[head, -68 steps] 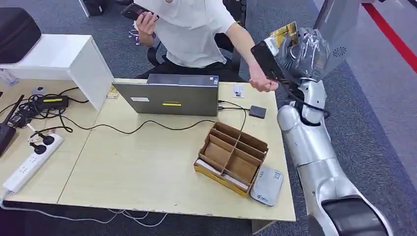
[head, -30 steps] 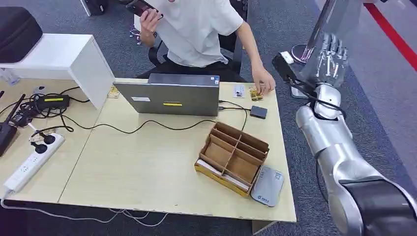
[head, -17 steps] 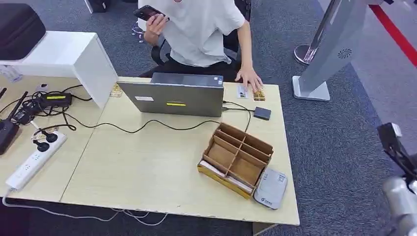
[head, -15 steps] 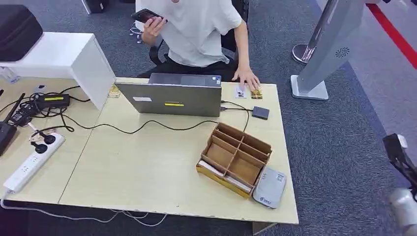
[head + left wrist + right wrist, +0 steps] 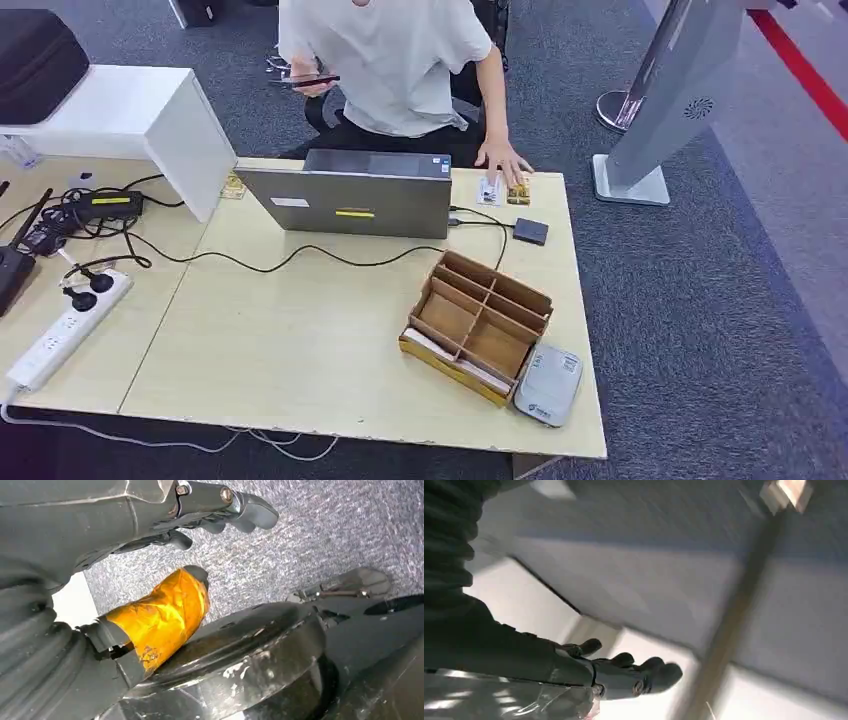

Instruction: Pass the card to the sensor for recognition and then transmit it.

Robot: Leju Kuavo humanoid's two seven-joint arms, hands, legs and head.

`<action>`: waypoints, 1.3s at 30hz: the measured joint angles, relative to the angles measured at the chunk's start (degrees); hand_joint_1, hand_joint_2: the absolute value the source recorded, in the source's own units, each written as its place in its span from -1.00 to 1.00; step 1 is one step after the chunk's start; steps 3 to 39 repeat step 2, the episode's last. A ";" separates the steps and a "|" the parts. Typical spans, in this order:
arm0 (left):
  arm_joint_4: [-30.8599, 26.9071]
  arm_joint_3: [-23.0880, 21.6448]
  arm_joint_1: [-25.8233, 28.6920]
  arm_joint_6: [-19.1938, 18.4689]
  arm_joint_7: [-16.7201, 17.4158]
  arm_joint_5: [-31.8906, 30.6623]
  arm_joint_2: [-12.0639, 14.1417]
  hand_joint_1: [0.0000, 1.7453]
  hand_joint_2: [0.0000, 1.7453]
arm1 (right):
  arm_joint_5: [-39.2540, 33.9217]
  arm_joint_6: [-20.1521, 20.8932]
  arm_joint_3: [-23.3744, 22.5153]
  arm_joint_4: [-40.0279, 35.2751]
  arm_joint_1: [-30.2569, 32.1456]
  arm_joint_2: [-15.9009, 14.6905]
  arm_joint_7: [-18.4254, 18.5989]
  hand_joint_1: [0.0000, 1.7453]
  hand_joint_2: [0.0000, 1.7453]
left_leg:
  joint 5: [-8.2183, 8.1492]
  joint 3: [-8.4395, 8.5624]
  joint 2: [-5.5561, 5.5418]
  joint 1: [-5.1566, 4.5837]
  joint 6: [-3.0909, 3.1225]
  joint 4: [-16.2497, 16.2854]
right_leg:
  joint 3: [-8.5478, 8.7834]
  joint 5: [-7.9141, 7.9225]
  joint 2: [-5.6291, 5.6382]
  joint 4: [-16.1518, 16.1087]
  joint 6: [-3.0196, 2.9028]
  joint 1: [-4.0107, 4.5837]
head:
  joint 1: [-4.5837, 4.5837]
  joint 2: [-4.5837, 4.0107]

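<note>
Left robot hand [image 5: 150, 535] hangs over grey carpet with its fingers loosely apart and nothing in them, its thumb wrapped in yellow tape. The right robot hand [image 5: 624, 672] shows in a blurred wrist view, fingers stretched out and apart, and it too looks empty.

The small gold-patterned card [image 5: 518, 193] lies flat at the far right corner of the pale wooden tabletop [image 5: 300, 350], just beside a small white card [image 5: 489, 189]. The seated person's hand [image 5: 503, 160] rests at their far ends. The gold card's long axis seems to run from the far edge toward the near edge, but it is too small to say which end leads.

With the card on the person's side and both hands bare, the passing-on step looks complete. A fresh round would call for picking a card, perhaps from the brown cardboard divider box [image 5: 478, 325] near the right edge, and bringing it flat over the grey rounded reader [image 5: 547, 385] at the near right corner, which I take to be the sensor.
</note>
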 joint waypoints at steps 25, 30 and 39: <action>0.00 0.15 -0.20 0.31 0.57 0.02 -0.22 -1.00 1.00 | 0.75 1.06 -0.20 1.56 1.18 5.01 2.37 -1.00 1.00 | -0.11 0.09 0.16 0.00 -0.16 -0.04 | -0.02 -0.05 0.18 0.08 -0.08 -0.07 | -0.18 0.00; 0.00 0.15 -0.20 0.31 0.57 0.02 -0.22 -1.00 1.00 | 0.75 1.06 -0.20 1.56 1.18 5.01 2.37 -1.00 1.00 | -0.11 0.09 0.16 0.00 -0.16 -0.04 | -0.02 -0.05 0.18 0.08 -0.08 -0.07 | -0.18 0.00; 0.00 0.15 -0.20 0.31 0.57 0.02 -0.22 -1.00 1.00 | 0.75 1.06 -0.20 1.56 1.18 5.01 2.37 -1.00 1.00 | -0.11 0.09 0.16 0.00 -0.16 -0.04 | -0.02 -0.05 0.18 0.08 -0.08 -0.07 | -0.18 0.00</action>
